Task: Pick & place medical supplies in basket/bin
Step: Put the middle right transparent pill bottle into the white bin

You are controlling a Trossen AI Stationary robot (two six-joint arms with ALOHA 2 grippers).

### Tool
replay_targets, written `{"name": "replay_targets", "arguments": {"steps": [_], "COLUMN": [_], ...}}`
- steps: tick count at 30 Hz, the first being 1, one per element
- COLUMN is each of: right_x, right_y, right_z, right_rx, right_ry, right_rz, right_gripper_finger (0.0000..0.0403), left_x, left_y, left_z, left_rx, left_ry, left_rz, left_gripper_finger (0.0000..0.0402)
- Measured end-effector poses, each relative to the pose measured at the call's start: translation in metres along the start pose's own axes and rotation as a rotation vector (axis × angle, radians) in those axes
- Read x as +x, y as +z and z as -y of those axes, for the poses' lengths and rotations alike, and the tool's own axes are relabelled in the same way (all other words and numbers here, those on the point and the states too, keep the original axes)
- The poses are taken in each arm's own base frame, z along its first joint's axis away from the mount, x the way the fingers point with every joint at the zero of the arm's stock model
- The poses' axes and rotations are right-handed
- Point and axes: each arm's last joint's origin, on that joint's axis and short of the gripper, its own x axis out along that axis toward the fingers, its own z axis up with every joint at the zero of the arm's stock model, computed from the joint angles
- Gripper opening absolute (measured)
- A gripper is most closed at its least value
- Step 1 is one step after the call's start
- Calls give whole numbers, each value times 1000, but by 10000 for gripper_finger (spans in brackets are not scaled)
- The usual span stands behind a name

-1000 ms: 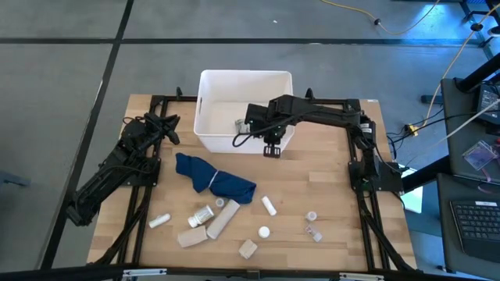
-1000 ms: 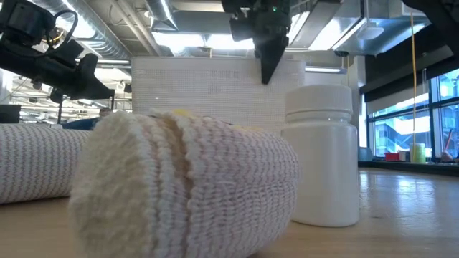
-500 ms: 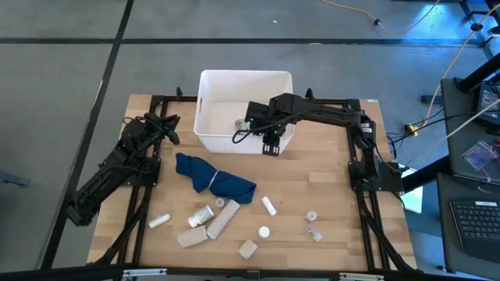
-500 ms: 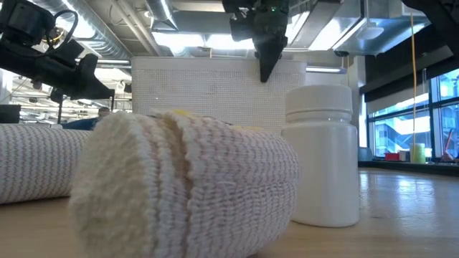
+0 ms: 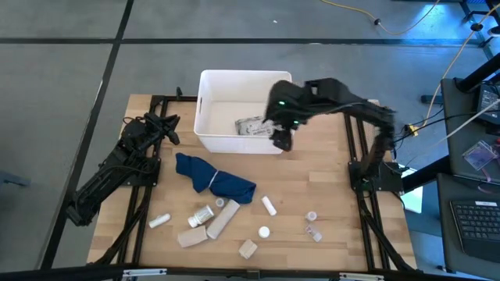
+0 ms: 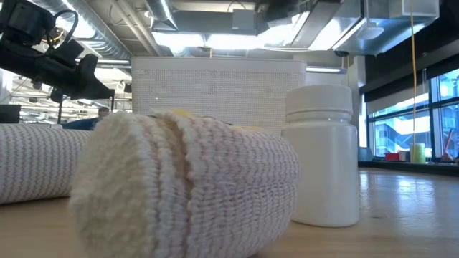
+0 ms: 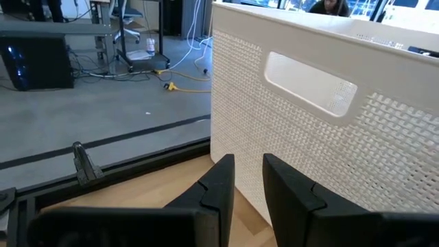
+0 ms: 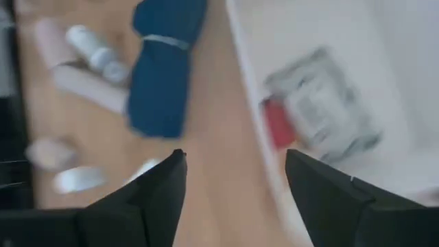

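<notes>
Overhead, the right gripper (image 5: pixel 281 139) hangs over the near rim of the white tub (image 5: pixel 205 105) at the table's far edge, while the grey dotted packet (image 5: pixel 251 126) lies inside the tub. From the right wrist, its fingers (image 8: pixel 159 191) stand spread and empty above the packet (image 8: pixel 321 110), so it should rise clear of the rim before swinging toward the vials (image 5: pixel 268 205) near the table's front edge. From the left wrist, the left gripper (image 7: pixel 248 180) waits nearly closed, holding nothing, beside the tub's wall (image 7: pixel 288 130).

Light matt wood-grain tabletop (image 5: pixel 312 179), white plastic bin (image 5: pixel 215 117) with perforated mesh-textured walls, soft dark blue cloth (image 5: pixel 215 178), rough woven beige bandage roll (image 6: pixel 186 186), smooth white plastic bottle (image 6: pixel 320 154), grey dotted packet (image 5: pixel 250 126), matt black arms.
</notes>
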Motion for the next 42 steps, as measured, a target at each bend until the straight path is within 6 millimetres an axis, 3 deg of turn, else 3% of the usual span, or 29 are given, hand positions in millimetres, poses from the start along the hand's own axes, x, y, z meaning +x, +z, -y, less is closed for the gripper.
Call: {"name": "replay_targets", "arguments": {"steps": [4,8,13,18,22,28,35,42], "right_x": [3,15,47,71,80,91,114,128], "right_y": [-20,-45,-81,-114,-137,-163,-179,-192], "right_z": [-32,-57,-80,-98,-118,-135,-153,-152], "right_rx": [63,117,267,544,614,619,580,573], "right_ry": [66,14,-55,-128,-203,-282,-163,-149], "right_rz": [-62,-159,-329,-459,-497,-484,-460,-503], "right_gripper_finger": [249,249,249,249,249,249,249,280], "left_x": [0,0,0,0,0,0,0,0], "left_y": [0,-1,-2,-2,-2,-5,-5,-5], "left_z": [0,0,0,0,0,-1,-1,-1], "left_rx": [0,-1,2,41,40,-78,-160,-178], "left_ry": [0,2,3,3,3,11,14,14], "left_rz": [0,-12,-18,-18,-20,-53,-54,-55], "left_gripper_finger": [72,72,72,72,72,72,72,72]}}
